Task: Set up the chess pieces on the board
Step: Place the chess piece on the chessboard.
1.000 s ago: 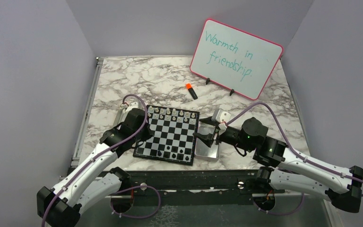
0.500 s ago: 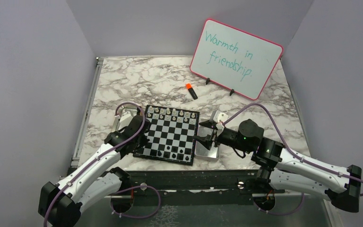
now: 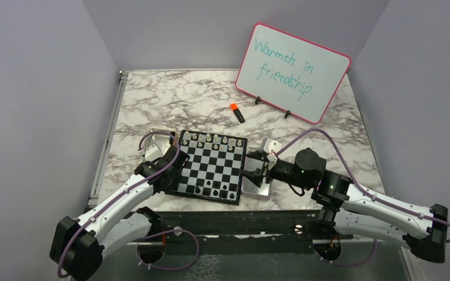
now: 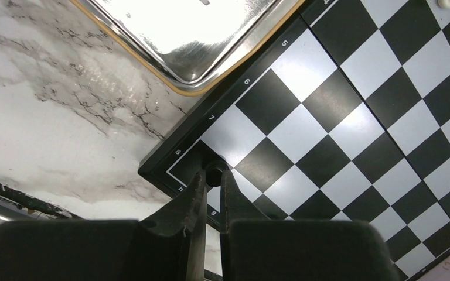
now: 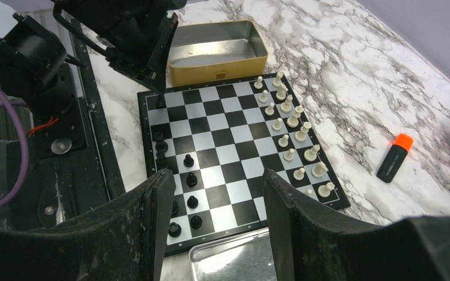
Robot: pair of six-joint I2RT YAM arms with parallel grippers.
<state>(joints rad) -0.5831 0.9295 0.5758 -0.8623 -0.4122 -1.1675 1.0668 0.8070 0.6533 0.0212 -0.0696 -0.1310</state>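
Note:
The board [image 3: 214, 166] lies between the two arms. White chess pieces [image 3: 210, 140] line its far rows, and black chess pieces [image 3: 220, 188] stand along the right part of its near edge. My left gripper [image 4: 212, 175] is shut on a small black piece [image 4: 215, 172] at the board's near-left corner square; whether the piece touches the square I cannot tell. In the right wrist view that corner piece [image 5: 161, 103] sits under the left arm's fingertips. My right gripper [image 5: 214, 184] hangs open and holds nothing, above the silver tray [image 5: 234, 261] by the board's right edge.
A gold tray [image 5: 217, 65] rests against the board's left side. The silver tray [image 3: 256, 191] lies right of the board. An orange-capped marker [image 3: 237, 112] and a whiteboard [image 3: 293, 71] stand farther back. The table's near edge and arm bases are close by.
My left gripper has come toward the near edge along the board's left side, down to the near-left corner. The right gripper has sunk slightly, still open.

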